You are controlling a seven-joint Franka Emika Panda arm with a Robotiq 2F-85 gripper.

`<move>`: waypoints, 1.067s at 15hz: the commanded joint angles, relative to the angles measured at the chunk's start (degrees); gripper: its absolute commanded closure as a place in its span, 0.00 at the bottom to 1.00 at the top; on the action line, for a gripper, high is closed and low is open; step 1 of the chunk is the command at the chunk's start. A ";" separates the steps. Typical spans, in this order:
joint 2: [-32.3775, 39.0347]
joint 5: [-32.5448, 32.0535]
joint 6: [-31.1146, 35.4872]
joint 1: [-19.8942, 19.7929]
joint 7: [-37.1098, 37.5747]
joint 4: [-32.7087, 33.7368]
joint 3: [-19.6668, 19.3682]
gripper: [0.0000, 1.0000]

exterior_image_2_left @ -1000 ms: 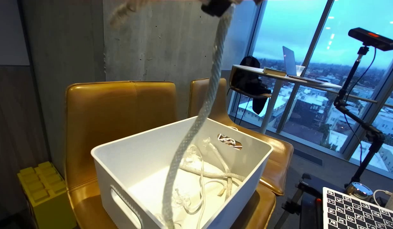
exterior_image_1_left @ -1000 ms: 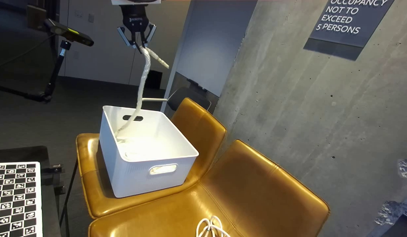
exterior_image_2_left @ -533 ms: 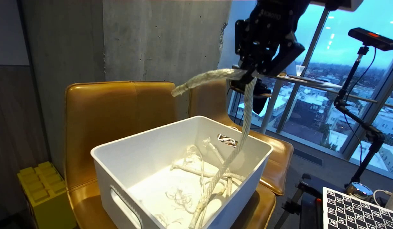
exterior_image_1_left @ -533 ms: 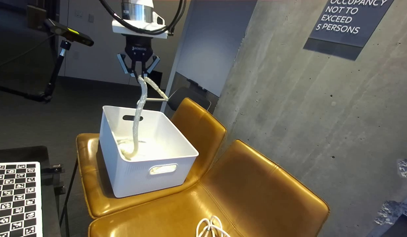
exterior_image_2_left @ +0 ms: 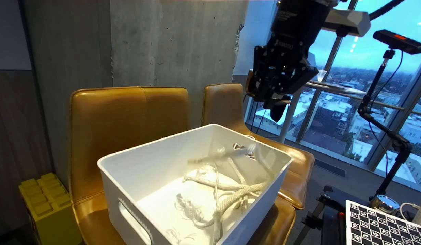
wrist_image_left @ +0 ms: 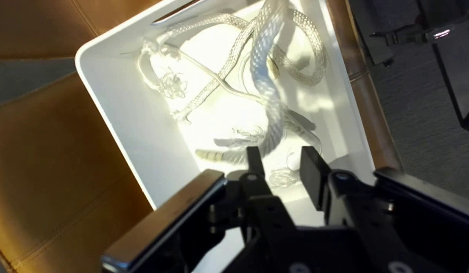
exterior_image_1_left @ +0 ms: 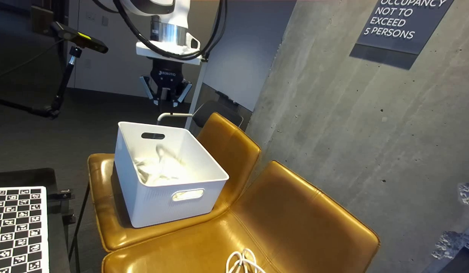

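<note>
the gripper (wrist_image_left: 281, 162) is hovering over the box (exterior_image_1_left: 162, 208), fingers (wrist_image_left: 312, 172) apart and empty, so only the walls (wrist_image_left: 136, 121) are confining the loose rope (wrist_image_left: 263, 64) inside.

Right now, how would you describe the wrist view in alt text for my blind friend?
A black two-fingered gripper, open and empty, points down toward a rectangular white plastic bin holding pale braided ropes, with a thicker white rope uppermost. Brown leather-look seating shows on both sides.
</note>
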 commanded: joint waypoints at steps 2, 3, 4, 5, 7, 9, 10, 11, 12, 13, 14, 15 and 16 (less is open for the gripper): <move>1.44 1.27 1.21 -2.70 -2.96 -0.71 -2.40 0.28; 1.40 1.50 1.62 -3.60 -3.92 -1.37 -3.19 0.19; 1.39 1.78 1.67 -4.48 -5.10 -2.02 -3.92 0.13; 1.33 1.76 2.49 -5.52 -6.35 -3.12 -4.89 0.07; 2.23 1.22 4.15 -7.79 -8.70 -4.27 -7.01 0.00; 3.78 1.31 5.37 -9.96 -10.97 -4.14 -8.99 0.00; 5.49 1.40 6.26 -11.30 -12.44 -3.25 -10.14 0.00; 7.26 1.43 6.98 -12.49 -13.61 -2.20 -11.06 0.00; 9.24 1.59 7.79 -13.71 -14.93 -1.01 -11.89 0.00; 11.32 1.87 8.45 -14.83 -16.09 0.41 -12.46 0.00; 13.82 2.40 8.65 -15.94 -17.44 2.48 -12.82 0.00; 16.14 3.19 8.88 -17.08 -18.68 4.45 -12.89 0.00; 18.62 4.18 8.56 -18.16 -19.71 6.86 -12.72 0.00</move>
